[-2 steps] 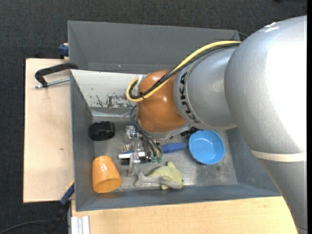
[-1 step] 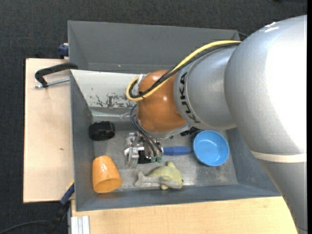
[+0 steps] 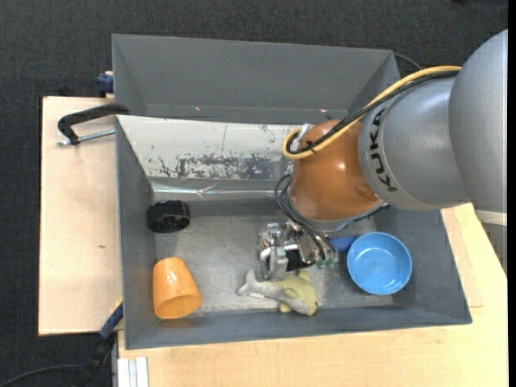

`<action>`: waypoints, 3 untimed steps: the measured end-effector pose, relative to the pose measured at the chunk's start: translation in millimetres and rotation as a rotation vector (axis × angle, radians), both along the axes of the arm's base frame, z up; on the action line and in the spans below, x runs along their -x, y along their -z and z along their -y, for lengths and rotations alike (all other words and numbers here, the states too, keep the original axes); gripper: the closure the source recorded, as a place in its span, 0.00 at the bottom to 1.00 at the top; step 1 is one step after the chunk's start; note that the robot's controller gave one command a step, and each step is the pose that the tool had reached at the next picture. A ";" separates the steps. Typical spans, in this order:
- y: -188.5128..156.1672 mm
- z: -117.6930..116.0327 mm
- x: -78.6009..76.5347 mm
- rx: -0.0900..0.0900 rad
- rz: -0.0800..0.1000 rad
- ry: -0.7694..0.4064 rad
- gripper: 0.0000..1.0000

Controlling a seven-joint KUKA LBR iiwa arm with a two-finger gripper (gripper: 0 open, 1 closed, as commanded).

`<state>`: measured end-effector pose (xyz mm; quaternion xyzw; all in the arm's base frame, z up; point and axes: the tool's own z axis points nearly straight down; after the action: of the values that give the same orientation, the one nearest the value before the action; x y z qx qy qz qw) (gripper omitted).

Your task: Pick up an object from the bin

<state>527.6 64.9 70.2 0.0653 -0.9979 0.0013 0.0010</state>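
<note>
My gripper (image 3: 278, 258) is low in the bin's front middle, under the orange wrist cover. Its metal fingers hang just above a pale yellow soft thing (image 3: 297, 293) that lies on the floor by the front wall. A small grey-white piece (image 3: 252, 285) sticks out to the left of that yellow thing. Just right of the gripper stands a blue bowl (image 3: 379, 263), open side up.
An orange cup (image 3: 174, 288) lies on its side at the front left. A black round thing (image 3: 168, 215) rests near the left wall. The arm and its orange cover hang over the bin's right middle, hiding the floor beneath.
</note>
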 end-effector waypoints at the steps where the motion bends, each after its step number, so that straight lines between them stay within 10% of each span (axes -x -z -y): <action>1: 0.0 -5.0 0.2 -0.004 0.000 -0.005 1.00; 2: -124.4 17.2 14.6 -0.004 0.013 -0.041 1.00; 3: -405.4 -0.7 9.7 -0.005 0.017 -0.084 1.00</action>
<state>517.8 65.6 475.7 0.1072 -0.9942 -0.0005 -0.0079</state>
